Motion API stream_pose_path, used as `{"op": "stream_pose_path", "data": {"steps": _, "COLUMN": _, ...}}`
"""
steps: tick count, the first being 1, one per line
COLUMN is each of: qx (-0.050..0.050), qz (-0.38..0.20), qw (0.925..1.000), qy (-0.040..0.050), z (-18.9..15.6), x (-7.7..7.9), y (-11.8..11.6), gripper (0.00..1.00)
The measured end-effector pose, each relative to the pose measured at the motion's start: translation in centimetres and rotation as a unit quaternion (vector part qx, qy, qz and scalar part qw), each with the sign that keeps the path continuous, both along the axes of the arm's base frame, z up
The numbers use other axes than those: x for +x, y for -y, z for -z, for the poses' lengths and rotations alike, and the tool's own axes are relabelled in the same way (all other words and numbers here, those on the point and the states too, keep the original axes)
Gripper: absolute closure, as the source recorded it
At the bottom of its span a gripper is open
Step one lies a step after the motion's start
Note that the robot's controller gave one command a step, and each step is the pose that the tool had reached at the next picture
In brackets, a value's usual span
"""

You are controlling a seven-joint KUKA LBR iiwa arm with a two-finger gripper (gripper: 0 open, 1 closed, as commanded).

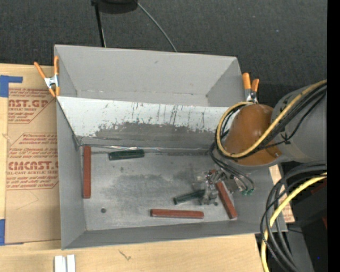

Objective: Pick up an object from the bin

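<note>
up top, dark grey speckled floor (pixel 239 26), carpet-like in texture. across it, a thin black cable (pixel 160 26), curving down from the upper edge; beside it to the left, a thicker black lead (pixel 99 26), dropping almost straight from a rounded black base (pixel 114 4) cut off by the frame. along the bottom, pale wood tabletop (pixel 175 254), lightly scratched. soft, even light throughout.

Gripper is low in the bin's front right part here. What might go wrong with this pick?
The gripper is right where a dark green pen and a slanted red-brown stick lie close, so it might catch both, or nudge one aside. The long thin pen may also pivot and slip if taken near its end.
</note>
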State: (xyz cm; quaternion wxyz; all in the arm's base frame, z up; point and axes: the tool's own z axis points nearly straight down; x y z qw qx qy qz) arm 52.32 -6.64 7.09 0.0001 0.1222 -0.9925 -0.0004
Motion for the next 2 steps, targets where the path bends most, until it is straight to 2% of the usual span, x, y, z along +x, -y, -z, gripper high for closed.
{"op": "stream_pose_path", "data": {"steps": 1, "qx": 0.0, "qz": 0.0, "qw": 1.0, "qy": 0.0, "z": 0.0, "x": 0.0, "y": 0.0, "gripper": 1.0}}
{"op": "stream_pose_path", "data": {"steps": 2, "qx": -0.001, "qz": 0.005, "qw": 1.0, "qy": 0.0044, "z": -18.5, "x": -1.3, "y": 0.9, "gripper": 1.0}}
